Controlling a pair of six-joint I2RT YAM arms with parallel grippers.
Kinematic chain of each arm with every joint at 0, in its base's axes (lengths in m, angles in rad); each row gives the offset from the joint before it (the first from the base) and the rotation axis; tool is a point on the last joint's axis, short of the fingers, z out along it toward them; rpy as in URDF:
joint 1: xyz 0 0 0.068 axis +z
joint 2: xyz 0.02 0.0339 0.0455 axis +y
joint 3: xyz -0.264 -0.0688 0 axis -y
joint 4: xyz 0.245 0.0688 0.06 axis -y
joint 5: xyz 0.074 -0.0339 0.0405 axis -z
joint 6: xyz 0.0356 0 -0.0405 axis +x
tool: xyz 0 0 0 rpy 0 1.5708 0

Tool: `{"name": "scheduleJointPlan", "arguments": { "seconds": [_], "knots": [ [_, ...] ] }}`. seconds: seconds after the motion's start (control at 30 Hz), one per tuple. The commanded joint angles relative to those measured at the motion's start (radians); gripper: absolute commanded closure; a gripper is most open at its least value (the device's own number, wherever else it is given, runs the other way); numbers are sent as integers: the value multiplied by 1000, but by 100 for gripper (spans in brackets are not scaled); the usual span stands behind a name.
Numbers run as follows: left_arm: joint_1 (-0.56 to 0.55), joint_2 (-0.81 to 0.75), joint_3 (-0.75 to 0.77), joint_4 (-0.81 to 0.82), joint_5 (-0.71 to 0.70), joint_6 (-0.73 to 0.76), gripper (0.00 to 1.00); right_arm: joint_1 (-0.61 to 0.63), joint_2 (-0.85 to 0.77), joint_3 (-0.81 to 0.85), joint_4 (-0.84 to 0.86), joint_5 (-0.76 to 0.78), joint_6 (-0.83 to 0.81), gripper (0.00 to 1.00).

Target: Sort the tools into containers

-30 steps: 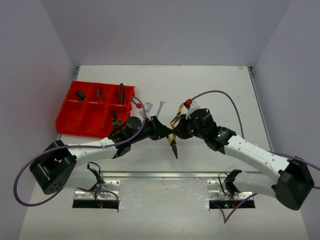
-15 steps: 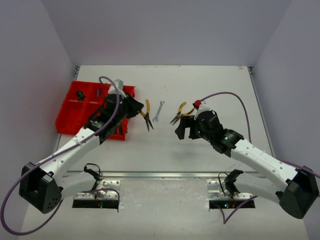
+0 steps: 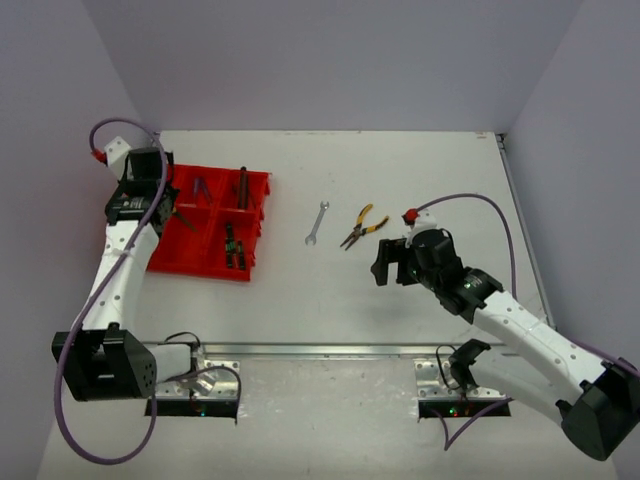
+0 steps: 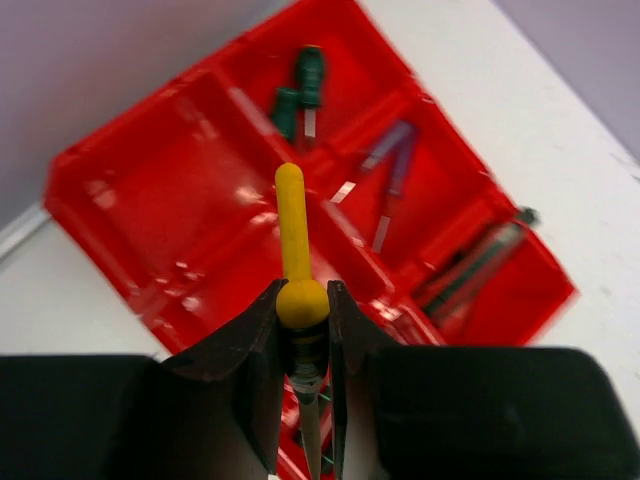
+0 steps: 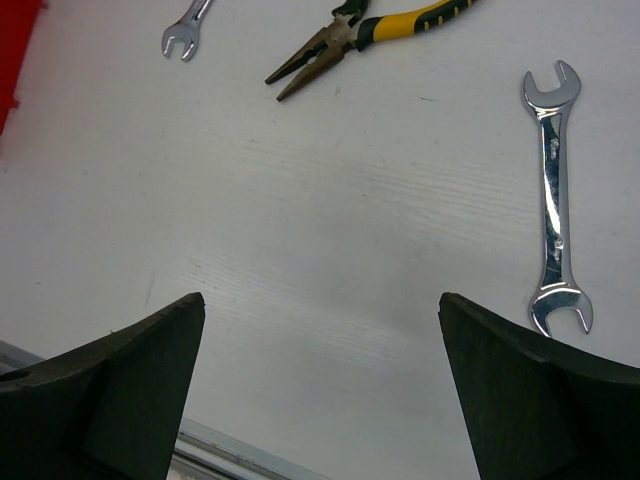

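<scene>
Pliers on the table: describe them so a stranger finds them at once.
Start at the red tray, then go right across the white table. Past the small silver wrench lie the pliers, the only tool there with yellow-black handles and a pointed nose.

Bright, even, diffuse light, only faint soft shadows on the white table (image 3: 400, 170), left wrist view blurred, red tray (image 4: 130, 230) out of focus with white glints on its plastic, right wrist view sharp, glare along the wrench (image 5: 552, 200)
</scene>
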Motion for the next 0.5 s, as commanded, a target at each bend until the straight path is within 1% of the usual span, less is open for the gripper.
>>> {"name": "scheduleJointPlan", "arguments": {
  "seconds": [0.0, 0.07, 0.17, 0.23, 0.3, 0.37, 0.43, 0.47],
  "knots": [
    [132, 5, -1, 63, -3, 75, 100, -20, -19, -21, 46, -38, -21, 1],
    [170, 9, -9, 110, 3, 121, 100, -21, -18, -26, 55, -60, -22, 1],
    [182, 6, -14, 180, 45, 231, 100, -20, -25, -34, 66, -81, -16, 1],
    [182, -4, -37, 249, 8, 263, 100, -21, -31, -43, 76, -93, -14, 1],
    [185, -27, -82, 394, 4, 354, 100, -21, -37, -47, 80, -110, -8, 1],
    [186, -52, -207, 552, 112, 506, 100, -21, -41, -55, 97, -138, 3, 1],
    [194, -42, -261, 713, 166, 570, 96, -21, -41, -59, 113, -171, 13, 1],
    [206, -29, -260, 723, 200, 584, 94, -20, -40, -63, 120, -186, 20, 1]
  ]
}}
